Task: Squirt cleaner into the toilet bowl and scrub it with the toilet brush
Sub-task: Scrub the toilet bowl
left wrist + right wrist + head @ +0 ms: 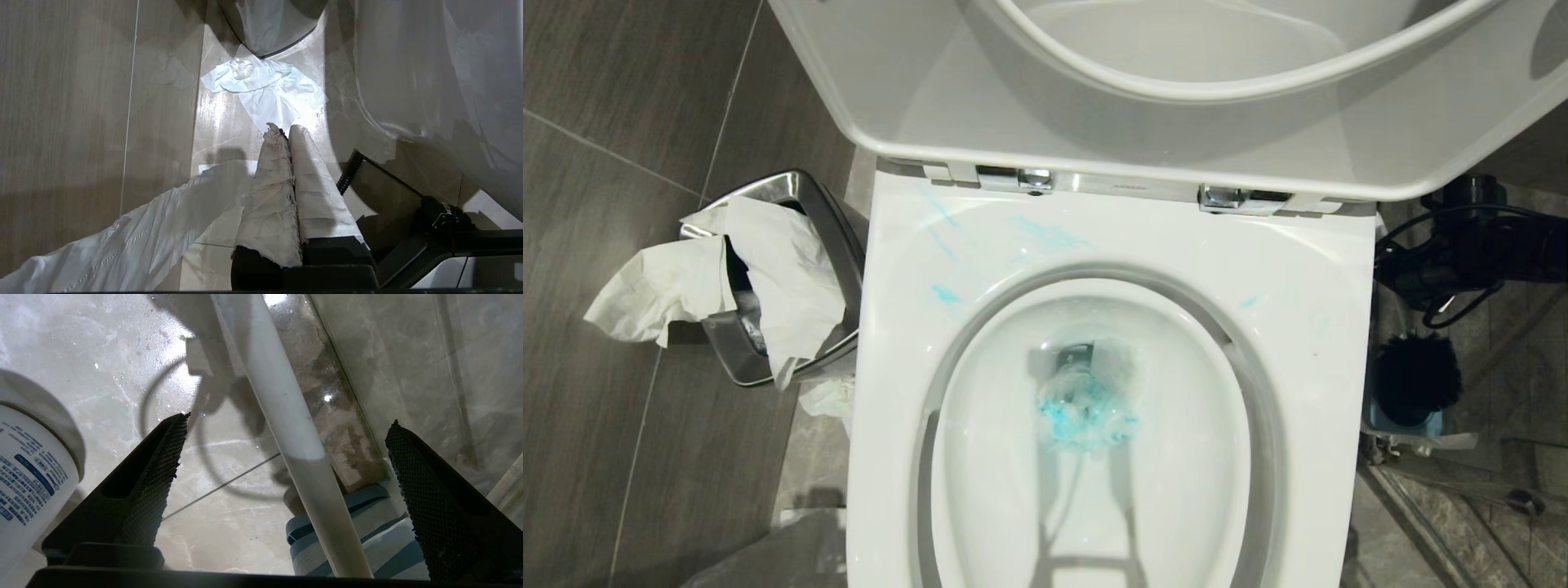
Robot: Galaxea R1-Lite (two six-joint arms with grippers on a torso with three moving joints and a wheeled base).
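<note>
Spread wide, the right gripper (286,457) straddles the brush (286,416) handle in its holder (359,539) right of the bowl (1111,245), where cleaner (1082,408) already pools, so closing on the handle seems next; left gripper (286,134) pressed shut, idle.

The left end effector (282,132) has two long tapering fingers (269,196) wrapped in creased, off-white paper-like tape, torn at the ends, on a black base. The right end effector (286,428) has two black wedge-shaped fingers (155,473) with finely knurled, dotted inner faces, hollow behind, on a black body
</note>
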